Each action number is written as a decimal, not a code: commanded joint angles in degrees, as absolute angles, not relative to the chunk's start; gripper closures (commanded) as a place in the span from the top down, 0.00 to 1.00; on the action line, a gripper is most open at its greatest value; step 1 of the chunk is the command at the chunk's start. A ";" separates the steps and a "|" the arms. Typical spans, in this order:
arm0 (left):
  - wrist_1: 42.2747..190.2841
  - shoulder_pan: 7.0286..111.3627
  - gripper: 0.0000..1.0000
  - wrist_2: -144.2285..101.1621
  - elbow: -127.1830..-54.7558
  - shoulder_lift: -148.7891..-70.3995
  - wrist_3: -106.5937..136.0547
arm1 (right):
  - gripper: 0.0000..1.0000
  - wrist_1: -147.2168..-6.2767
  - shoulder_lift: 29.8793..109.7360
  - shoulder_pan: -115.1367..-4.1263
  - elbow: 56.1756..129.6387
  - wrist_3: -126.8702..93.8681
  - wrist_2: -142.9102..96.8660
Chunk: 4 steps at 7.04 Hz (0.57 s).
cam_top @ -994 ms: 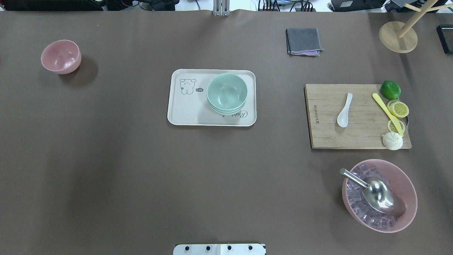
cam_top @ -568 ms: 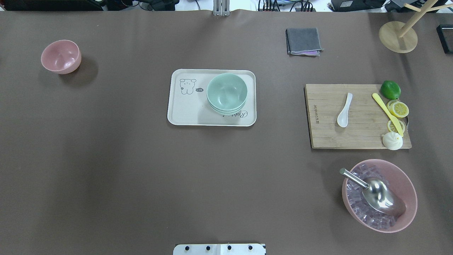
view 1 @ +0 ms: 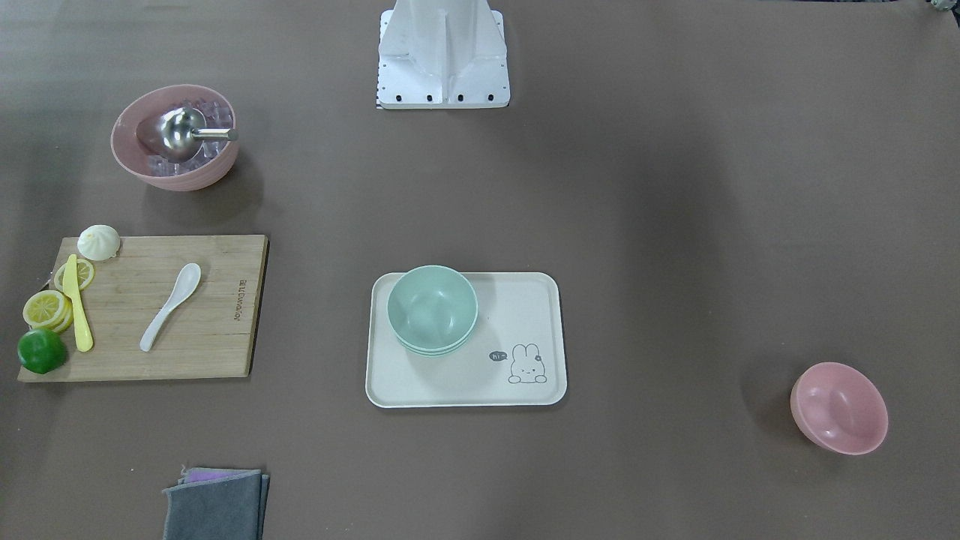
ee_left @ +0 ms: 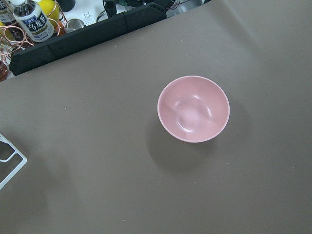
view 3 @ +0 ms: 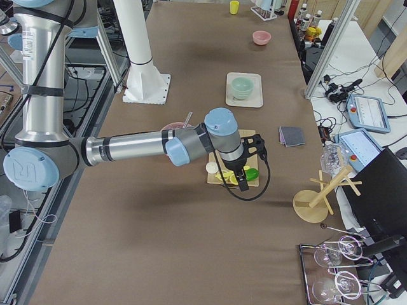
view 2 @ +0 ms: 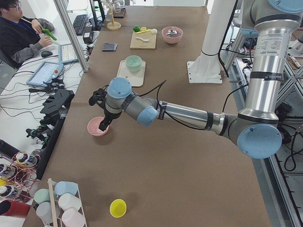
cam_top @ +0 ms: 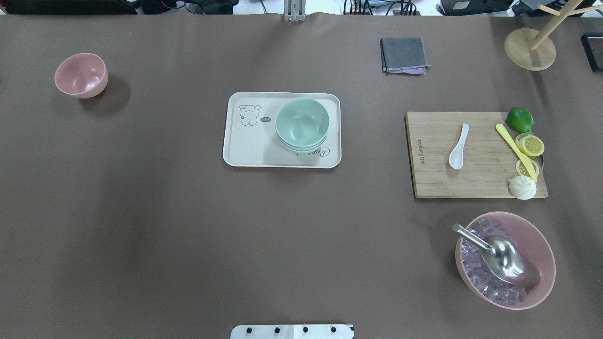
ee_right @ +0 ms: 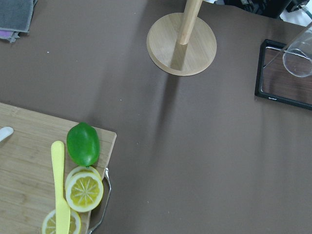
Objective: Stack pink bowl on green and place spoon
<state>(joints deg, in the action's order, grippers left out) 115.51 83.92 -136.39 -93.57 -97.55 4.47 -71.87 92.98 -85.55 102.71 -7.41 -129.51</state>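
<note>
Hovering over pink bowl (cam_top: 81, 75), left hand (view 2: 102, 124), over lime (cam_top: 519, 119) and knife (cam_top: 515, 151) near spoon (cam_top: 458, 152), right hand (view 3: 244, 181), both grippers open

Overhead view, earlier against now: no change recorded. No item displaced, none added or removed; the pink bowl (cam_top: 81, 75), just beneath the left gripper (view 2: 102, 124), sits where it sat. Gripper movement cannot be assessed: the one view with earlier pictures shows no gripper
</note>
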 commanded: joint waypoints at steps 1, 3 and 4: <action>115.84 78.94 0.99 -136.23 -83.81 -104.38 9.01 | 1.00 -71.81 85.64 -80.71 94.96 -9.21 -129.46; 115.93 73.95 0.98 -132.92 -76.93 -109.14 13.17 | 1.00 -71.81 81.49 -77.54 90.46 -13.94 -129.46; 116.54 72.96 0.98 -128.80 -74.38 -111.68 17.19 | 1.00 -71.72 80.87 -76.65 90.44 -15.80 -129.46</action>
<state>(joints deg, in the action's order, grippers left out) 116.06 74.98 -132.84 -77.79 -108.80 13.24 -71.79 82.36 -78.18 91.47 -12.99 -129.47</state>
